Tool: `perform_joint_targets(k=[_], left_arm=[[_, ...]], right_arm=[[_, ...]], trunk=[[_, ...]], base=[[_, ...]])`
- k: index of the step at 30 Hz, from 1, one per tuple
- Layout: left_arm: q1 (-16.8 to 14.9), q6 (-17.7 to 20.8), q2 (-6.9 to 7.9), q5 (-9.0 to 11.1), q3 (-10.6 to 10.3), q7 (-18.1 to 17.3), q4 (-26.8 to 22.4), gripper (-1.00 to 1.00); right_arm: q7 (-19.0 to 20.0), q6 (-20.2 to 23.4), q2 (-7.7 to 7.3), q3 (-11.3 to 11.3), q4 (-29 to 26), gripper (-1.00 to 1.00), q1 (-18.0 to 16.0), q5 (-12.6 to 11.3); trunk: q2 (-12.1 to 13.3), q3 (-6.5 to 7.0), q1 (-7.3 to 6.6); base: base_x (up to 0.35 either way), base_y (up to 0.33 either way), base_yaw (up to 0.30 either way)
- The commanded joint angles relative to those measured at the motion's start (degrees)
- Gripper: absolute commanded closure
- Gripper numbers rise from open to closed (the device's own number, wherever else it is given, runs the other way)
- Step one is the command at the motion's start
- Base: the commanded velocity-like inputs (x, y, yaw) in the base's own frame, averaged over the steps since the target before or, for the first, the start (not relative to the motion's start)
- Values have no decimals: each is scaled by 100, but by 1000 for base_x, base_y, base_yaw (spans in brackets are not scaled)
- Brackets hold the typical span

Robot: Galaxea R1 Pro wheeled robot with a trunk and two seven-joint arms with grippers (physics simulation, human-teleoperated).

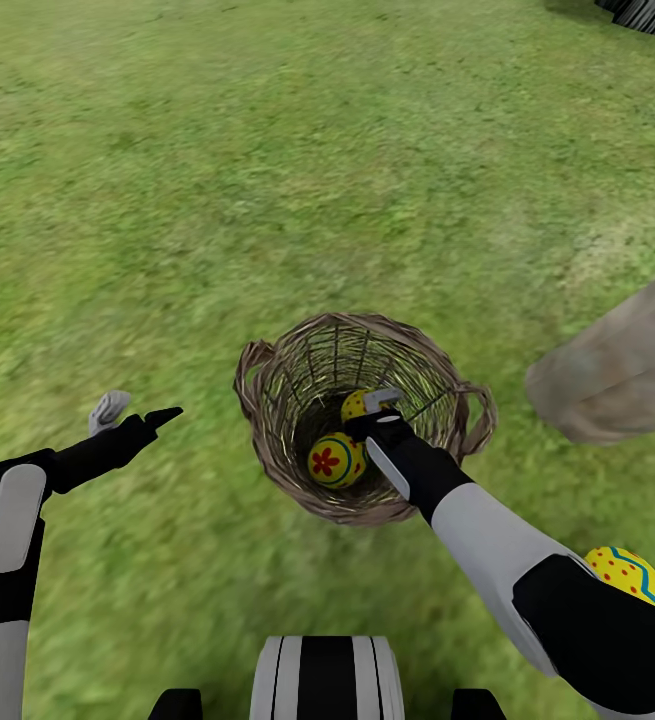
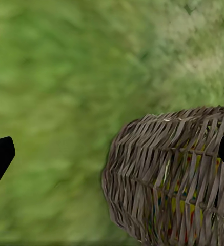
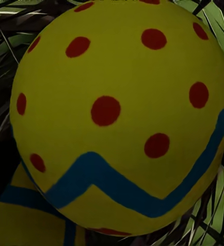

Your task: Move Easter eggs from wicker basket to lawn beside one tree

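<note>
eggs: 2 in wicker basket [image 1: 267, 440], right gripper [image 1: 379, 412] among them, grip unclear; left gripper [image 1: 137, 412] spread; trunk [image 1: 617, 375] beside.

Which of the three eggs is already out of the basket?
The dotted egg lying on the lawn beside the right arm. The flower egg and the one at the right gripper still sit inside the wicker basket.

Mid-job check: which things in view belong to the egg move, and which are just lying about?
Job:
- round brown wicker basket
- yellow flower-painted egg inside it
- yellow red-dotted egg at the right tool
- third yellow dotted egg on the green lawn

Lying about:
- grey-brown trunk
- dark object, far corner
</note>
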Motion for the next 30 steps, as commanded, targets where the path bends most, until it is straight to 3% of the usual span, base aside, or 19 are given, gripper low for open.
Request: perform_joint_targets(k=[1,30], left_arm=[[-3,27,-1,-54,10,-59,-1,-100],[-3,27,-1,-54,4,-51,-1,-100]], right_arm=[[-55,15,-8,36,-7,100,-4,-65],[-55,23,-9,36,-148,100,-4,-65]], trunk=[[-1,-3,-1],[-1,-3,-1]], base=[[0,0,0],[0,0,0]])
